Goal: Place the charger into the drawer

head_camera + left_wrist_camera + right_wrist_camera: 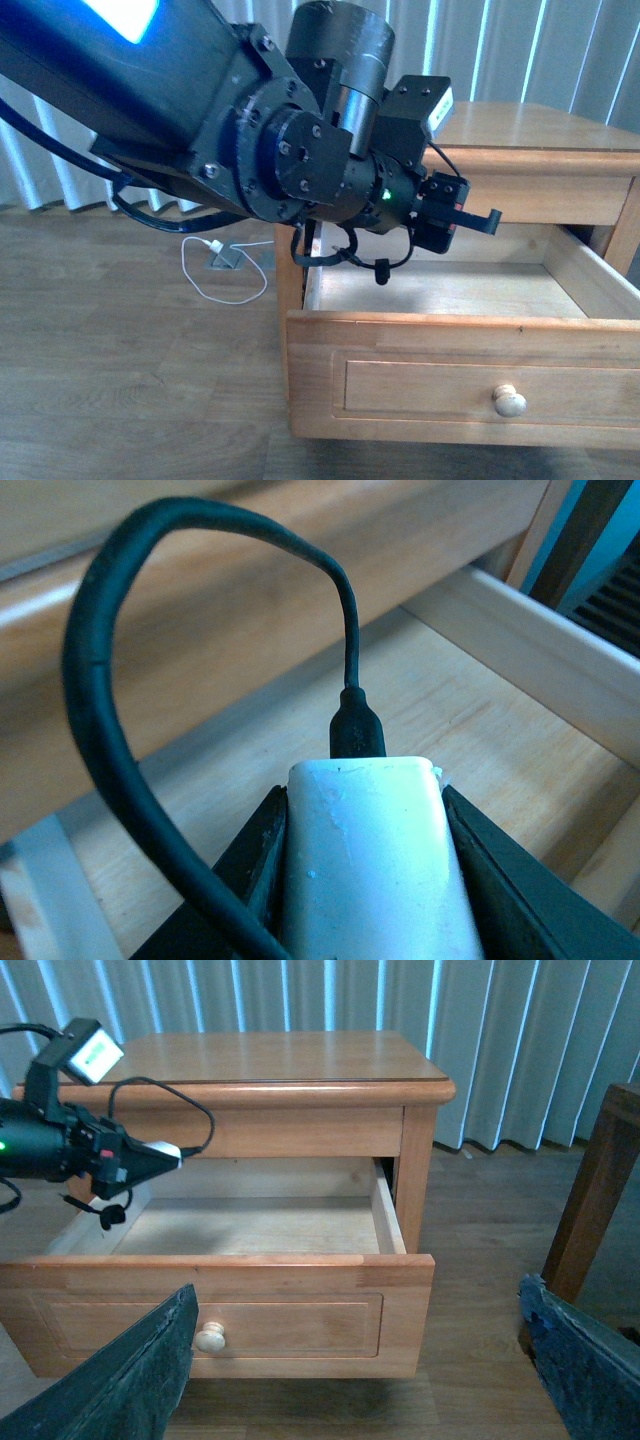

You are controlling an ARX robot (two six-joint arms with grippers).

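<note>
Two grippers are accounted for. The left gripper (362,798) is clamped on the charger (370,880). Its dark fingers (255,855) press both flanks of the white block, whose nose projects past them. A black cable (95,680) is plugged into that nose and arches up and back in a stiff loop, free of the wood. What appears to be its far end hangs under the arm at lower centre of the front view, a black connector (380,268) clear of the drawer floor.

The drawer (450,325) stands pulled well out across the lower right of the front view. Its knob (509,401) faces the camera, and the pale interior is bare where visible. The left arm (200,100) reaches in from the upper left of the frame. It holds the charger in the air over the rear of the cavity, just below the top rail of the nightstand (280,1055).

Judgement: the side grip leaves the underside of the block free to be set down, and the carrying height keeps the loop from snagging on the drawer walls. Placement is not yet done; lowering and letting go are outstanding.

The right gripper (358,1295) is spread wide and empty. It stands off in front of the nightstand, apparently placed clear to give a view. A separate white plug (222,258) with a thin white lead lies on the floor (100,350) at centre left. It is not the item concerned.
</note>
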